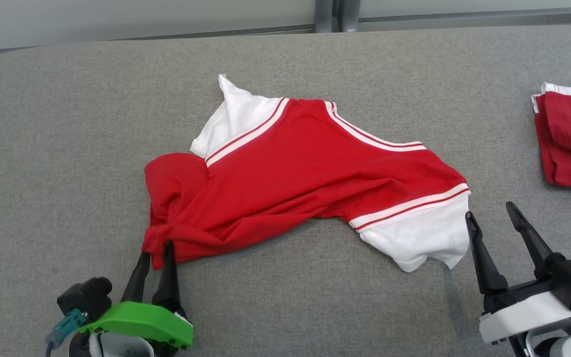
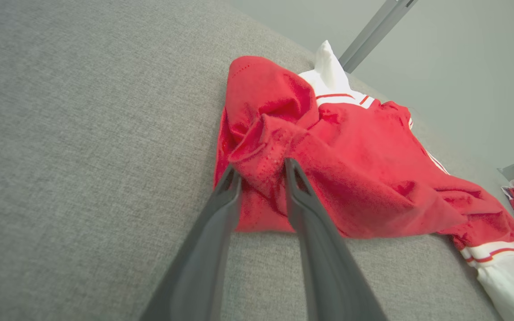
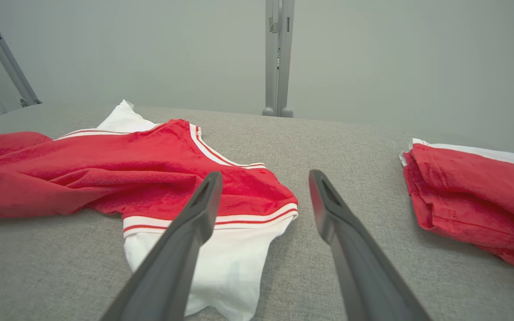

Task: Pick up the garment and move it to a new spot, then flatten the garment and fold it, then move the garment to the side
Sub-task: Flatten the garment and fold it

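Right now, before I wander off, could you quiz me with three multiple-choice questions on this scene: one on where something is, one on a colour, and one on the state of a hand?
1. Where is the folded garment?
A. On a chair
B. On the table, far right
C. On the floor

2. What colour are the spread garment's sleeves?
A. White
B. Blue
C. Black

3. How is the right hand?
A. Shut on a sleeve
B. Lifting the garment
C. Open, holding nothing

Answers:
1 B: it lies at the grey table's right edge.
2 A: both sleeves are white past the striped bands.
3 C: its fingers stand wide apart with nothing between them.
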